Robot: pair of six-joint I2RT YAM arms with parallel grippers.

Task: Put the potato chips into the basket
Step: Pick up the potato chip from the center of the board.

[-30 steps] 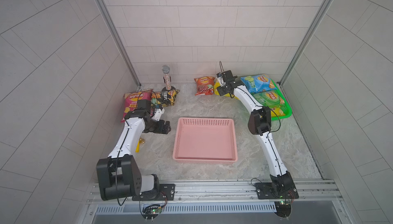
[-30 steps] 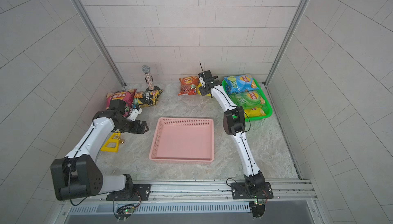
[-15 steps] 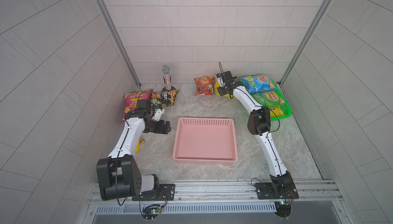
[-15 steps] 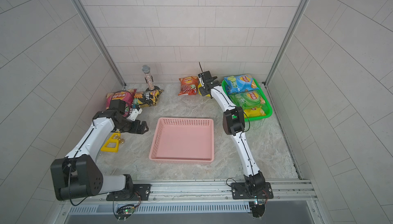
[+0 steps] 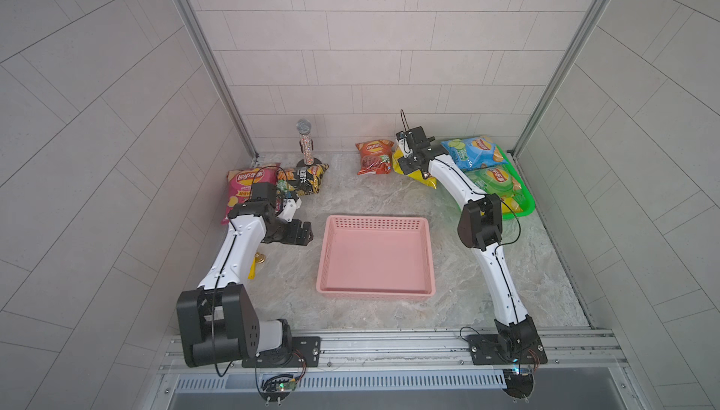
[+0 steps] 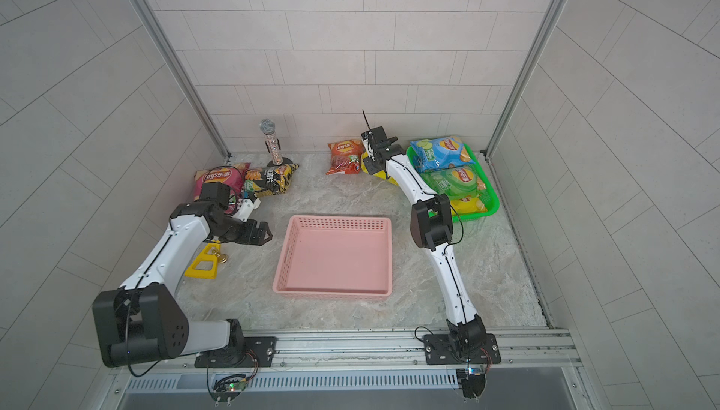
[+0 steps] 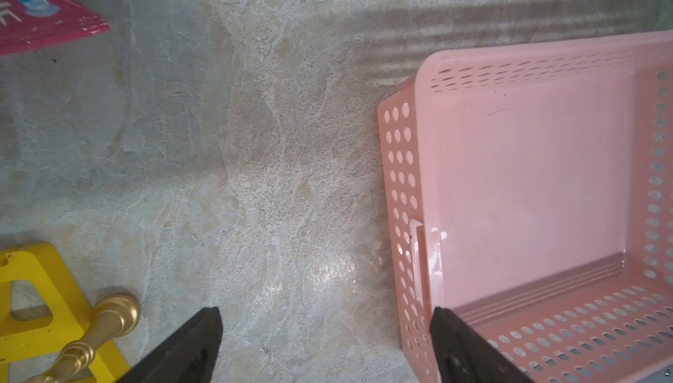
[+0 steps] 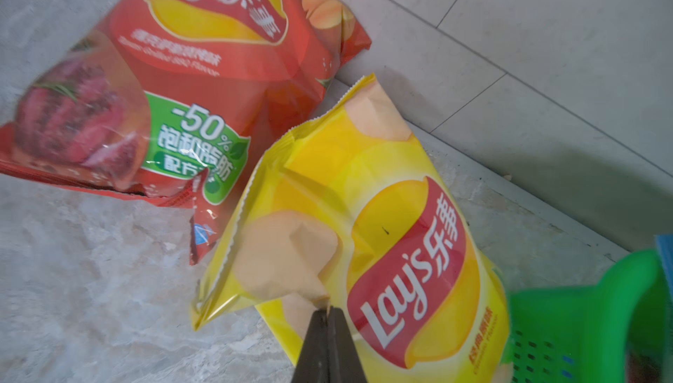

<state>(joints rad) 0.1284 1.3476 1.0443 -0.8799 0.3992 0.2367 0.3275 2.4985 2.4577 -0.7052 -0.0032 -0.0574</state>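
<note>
Yellow chip bag (image 8: 382,199), long axis diagonal, serrated end toward back wall (image 8: 528,35), right hand (image 8: 329,312) clamped on it, left hand (image 7: 326,314) apart.

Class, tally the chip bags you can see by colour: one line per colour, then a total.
Magenta: 1, the magenta bag
Black: 1, the black bag
Red: 1, the red bag
Yellow: 2, the pinched yellow bag in the right gripper and the tray yellow bag
Blue: 1, the blue bag
Green: 1, the green bag
Total: 7 in view; any hidden underneath cannot be counted.
</note>
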